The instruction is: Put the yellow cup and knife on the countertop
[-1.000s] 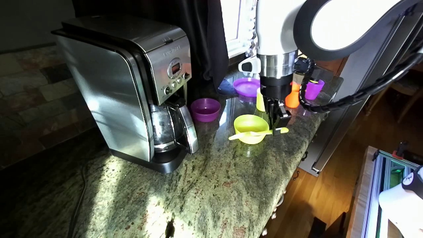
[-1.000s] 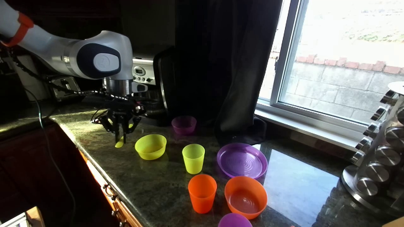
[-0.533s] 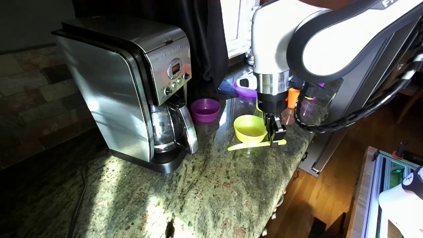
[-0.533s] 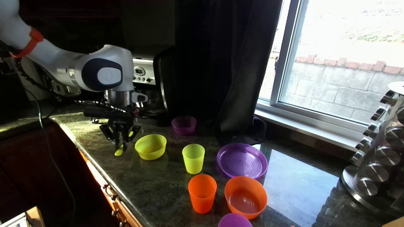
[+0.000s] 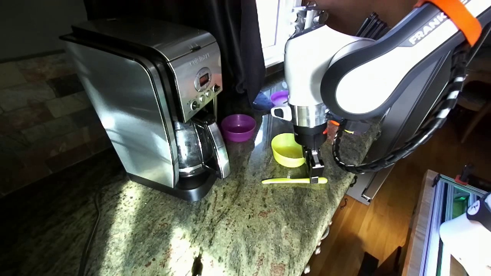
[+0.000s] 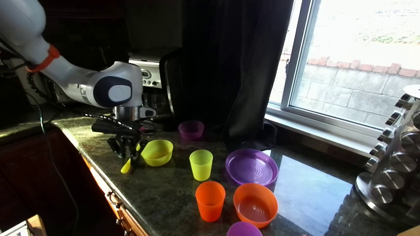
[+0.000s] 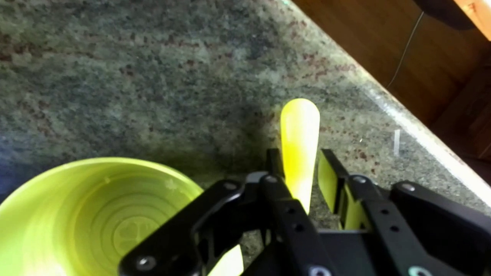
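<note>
Pale-yellow flat plastic toy knife (image 7: 300,122) runs between the jaws of the black two-finger gripper (image 7: 300,155); jaws parted a little wider than the handle, clear gap on one side in the wrist view, other side too close to call contact. No firm hold that I can see. Knife lies roughly level with the glossy green-brown speckled granite countertop (image 5: 230,230); can't tell if its full length rests there. Reads to me as the knife's release. To do it well: confirm handle and blade are both down, spread evenly so neither side drags the handle, then lift straight up, no twist. Gripper is right beside the wide yellow-green plastic bowl (image 7: 96,222), so don't clip the rim. Small yellow handleless plastic cup (image 6: 201,165) stands upright on the same granite, beyond the bowl from the gripper in an exterior view. Count: one knife, one yellow cup, one yellow-green bowl, one orange plastic cup (image 6: 210,203), one orange plastic bowl (image 6: 256,206), one round purple plastic plate (image 6: 252,167), one purple plastic bowl (image 5: 238,128) in both exterior views, one purple piece (image 6: 244,230) cropped by the frame, type unclear, one steel coffee maker (image 5: 130,99).
</note>
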Action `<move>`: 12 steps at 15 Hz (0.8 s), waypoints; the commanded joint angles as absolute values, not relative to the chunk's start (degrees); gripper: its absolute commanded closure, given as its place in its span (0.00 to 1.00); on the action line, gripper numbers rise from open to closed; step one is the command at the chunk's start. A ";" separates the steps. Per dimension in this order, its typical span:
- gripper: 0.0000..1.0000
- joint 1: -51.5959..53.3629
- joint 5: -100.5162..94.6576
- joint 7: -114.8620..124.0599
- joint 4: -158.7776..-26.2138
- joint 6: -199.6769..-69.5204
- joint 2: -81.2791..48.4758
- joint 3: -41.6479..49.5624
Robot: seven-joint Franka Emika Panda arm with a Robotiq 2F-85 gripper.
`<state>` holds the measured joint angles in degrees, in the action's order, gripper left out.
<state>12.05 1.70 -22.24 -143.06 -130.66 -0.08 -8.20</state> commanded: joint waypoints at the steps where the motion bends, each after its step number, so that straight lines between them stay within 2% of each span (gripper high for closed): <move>1: 0.38 11.55 2.17 -20.68 -142.67 -131.35 -1.21 -9.24; 6: 0.01 11.76 5.36 -22.43 -142.54 -128.47 1.52 -9.76; 12: 0.00 11.78 12.77 -26.78 -140.46 -114.50 6.10 -9.47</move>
